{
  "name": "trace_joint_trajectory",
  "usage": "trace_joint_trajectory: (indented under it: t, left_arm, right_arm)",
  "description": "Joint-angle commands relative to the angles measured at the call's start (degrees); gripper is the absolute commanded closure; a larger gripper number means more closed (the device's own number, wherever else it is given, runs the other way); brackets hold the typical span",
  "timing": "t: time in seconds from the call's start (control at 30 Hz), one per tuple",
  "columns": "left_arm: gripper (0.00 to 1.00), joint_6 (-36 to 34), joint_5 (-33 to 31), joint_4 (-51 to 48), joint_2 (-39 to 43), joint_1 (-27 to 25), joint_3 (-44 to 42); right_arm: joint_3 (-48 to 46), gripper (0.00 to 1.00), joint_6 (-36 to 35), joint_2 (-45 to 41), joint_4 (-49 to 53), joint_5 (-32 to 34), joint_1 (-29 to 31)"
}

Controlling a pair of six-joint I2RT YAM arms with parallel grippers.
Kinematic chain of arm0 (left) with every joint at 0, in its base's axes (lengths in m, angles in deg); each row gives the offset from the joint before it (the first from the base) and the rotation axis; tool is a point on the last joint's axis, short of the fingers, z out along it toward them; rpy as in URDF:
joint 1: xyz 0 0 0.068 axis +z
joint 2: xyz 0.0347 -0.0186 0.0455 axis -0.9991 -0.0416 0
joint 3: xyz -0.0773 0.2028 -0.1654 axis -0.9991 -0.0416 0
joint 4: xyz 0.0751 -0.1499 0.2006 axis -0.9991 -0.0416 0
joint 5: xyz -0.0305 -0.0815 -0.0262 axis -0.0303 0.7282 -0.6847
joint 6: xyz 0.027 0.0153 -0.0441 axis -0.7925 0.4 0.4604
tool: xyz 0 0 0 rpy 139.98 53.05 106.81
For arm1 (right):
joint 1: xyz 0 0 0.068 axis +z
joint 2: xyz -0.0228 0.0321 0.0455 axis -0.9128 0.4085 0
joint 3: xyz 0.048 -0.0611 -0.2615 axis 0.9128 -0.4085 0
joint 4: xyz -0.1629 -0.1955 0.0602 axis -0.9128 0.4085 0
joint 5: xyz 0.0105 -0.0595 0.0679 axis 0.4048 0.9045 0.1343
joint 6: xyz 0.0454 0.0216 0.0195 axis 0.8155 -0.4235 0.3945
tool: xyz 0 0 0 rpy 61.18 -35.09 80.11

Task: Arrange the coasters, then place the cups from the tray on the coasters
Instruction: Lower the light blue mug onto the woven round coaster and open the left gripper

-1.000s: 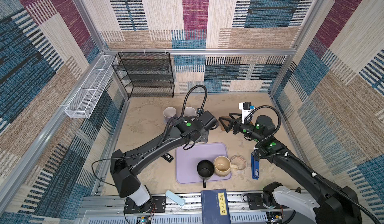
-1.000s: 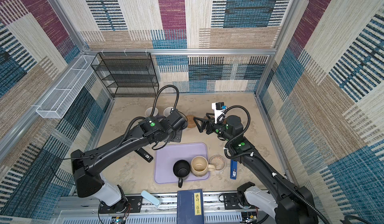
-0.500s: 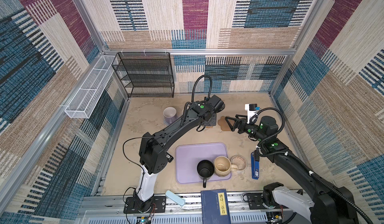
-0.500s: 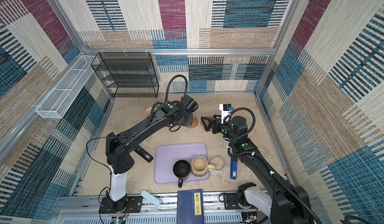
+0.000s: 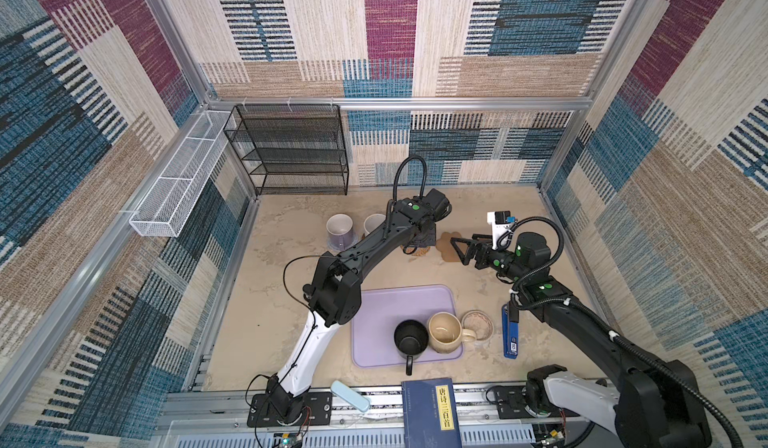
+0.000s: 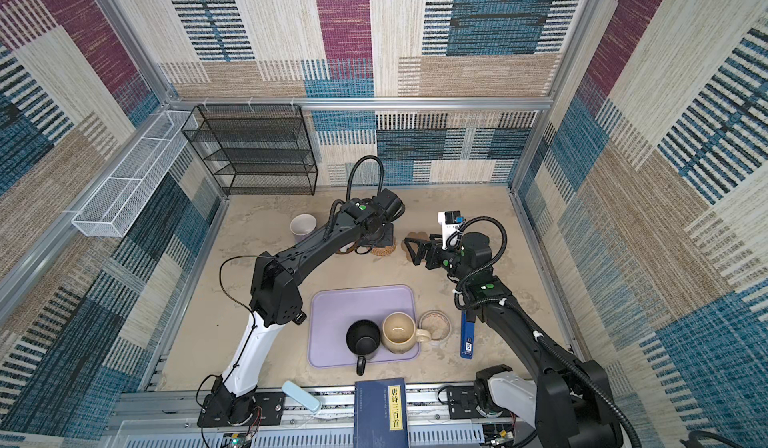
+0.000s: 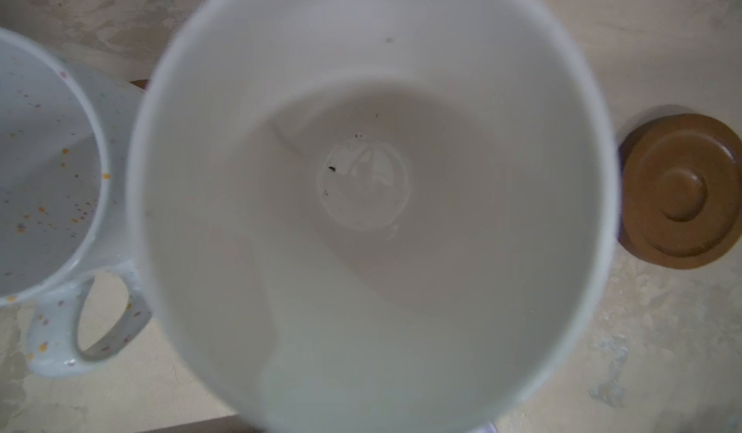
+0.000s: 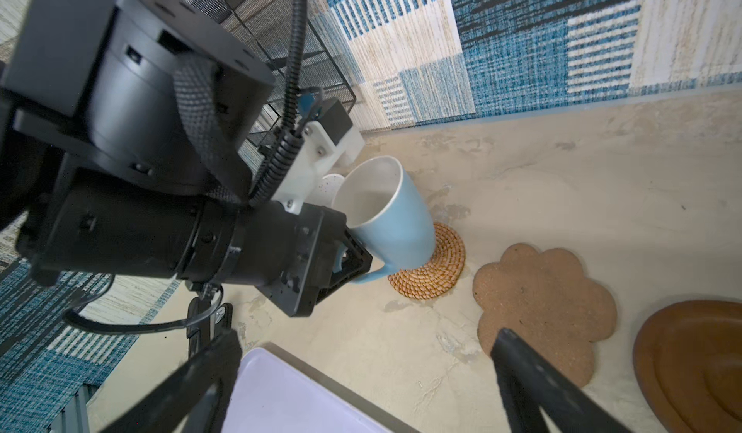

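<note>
Sandy tabletop, boxed in by patterned fabric walls. Left gripper (image 8: 351, 262) is clamped on the handle of the light blue mug (image 8: 385, 214), whose base overlaps the woven coaster (image 8: 439, 270) in view. The mug looks tilted, and I cannot tell whether it sits flat. The speckled mug (image 7: 44, 170) stands just beside it. Right gripper (image 5: 457, 250) hangs with its jaws spread wide, holding nothing, over the edge of the paw-shaped coaster (image 8: 542, 298). The black mug (image 5: 410, 336) and cream mug (image 5: 444, 333) stand on the lilac tray (image 5: 399, 304), well apart from both grippers.
</note>
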Motion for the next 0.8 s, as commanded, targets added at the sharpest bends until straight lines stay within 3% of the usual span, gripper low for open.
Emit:
trace_joint_trajectory:
  t: [0.0,0.77]
  left_arm:
    - [1.00,-0.59,-2.25,-0.28,-0.74,-0.17,1.50]
    - [1.00,0.41,-0.41,-0.05,-5.25,0.71,3.20]
  right_arm:
    - [0.14,0.00,-0.22,0.78,-1.93,-1.16,-0.34]
    - [-0.31,0.00,0.22,2.69,-2.70,-0.86,-0.60]
